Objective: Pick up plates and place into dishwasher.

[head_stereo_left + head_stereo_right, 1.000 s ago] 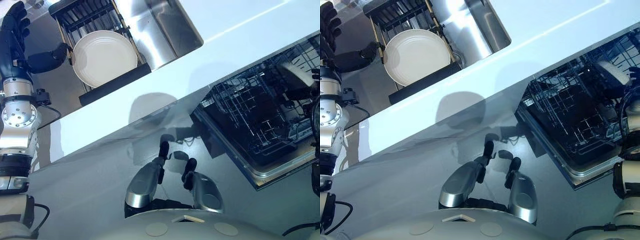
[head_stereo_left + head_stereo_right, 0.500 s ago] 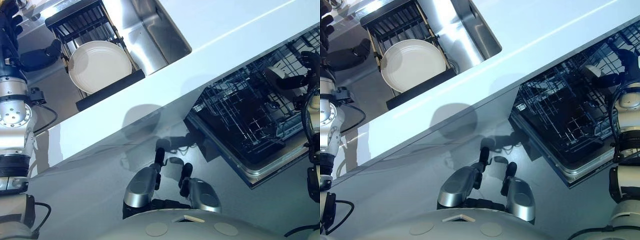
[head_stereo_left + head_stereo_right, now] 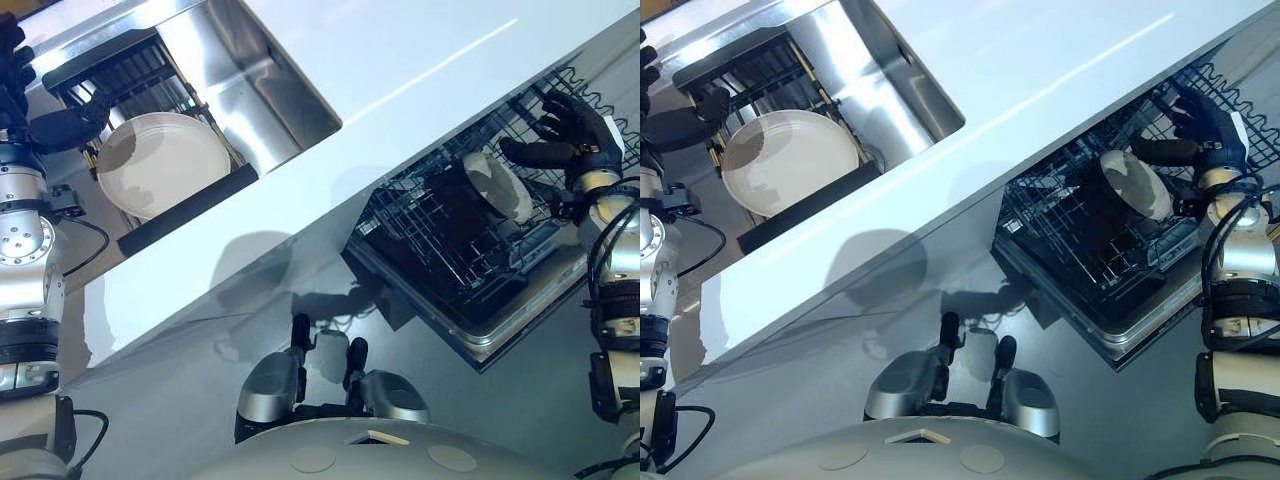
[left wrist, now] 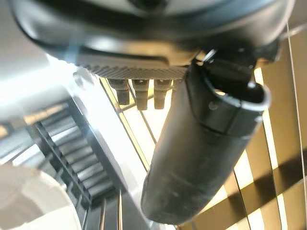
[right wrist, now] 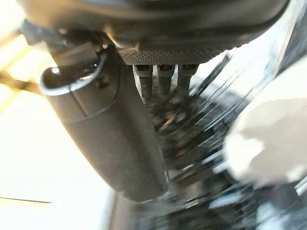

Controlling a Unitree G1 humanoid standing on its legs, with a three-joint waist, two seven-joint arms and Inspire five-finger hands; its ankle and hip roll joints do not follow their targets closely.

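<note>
A cream plate (image 3: pixel 160 165) lies in the black dish rack (image 3: pixel 110 75) inside the steel sink. My left hand (image 3: pixel 58 127) hangs open beside the rack, thumb near the plate's rim; its wrist view shows the thumb (image 4: pixel 201 158) and the plate's edge (image 4: pixel 29 201). A second white plate (image 3: pixel 497 185) stands on edge in the pulled-out dishwasher rack (image 3: pixel 440 250). My right hand (image 3: pixel 565 130) is open with spread fingers just beyond that plate, thumb pointing toward its rim. The right wrist view shows the plate (image 5: pixel 268 143) past the thumb (image 5: pixel 115 134).
A white counter (image 3: pixel 400 60) runs between the sink (image 3: pixel 250 80) and the dishwasher. The rack's wire tines and raised wire edge (image 3: pixel 1240 100) surround the right hand. The grey floor (image 3: pixel 180 360) lies below the counter's edge.
The camera has swung, shifting the whole scene left. My right hand has come into fuller view over the dishwasher rack, fingers spread, and the white plate now stands apart from it.
</note>
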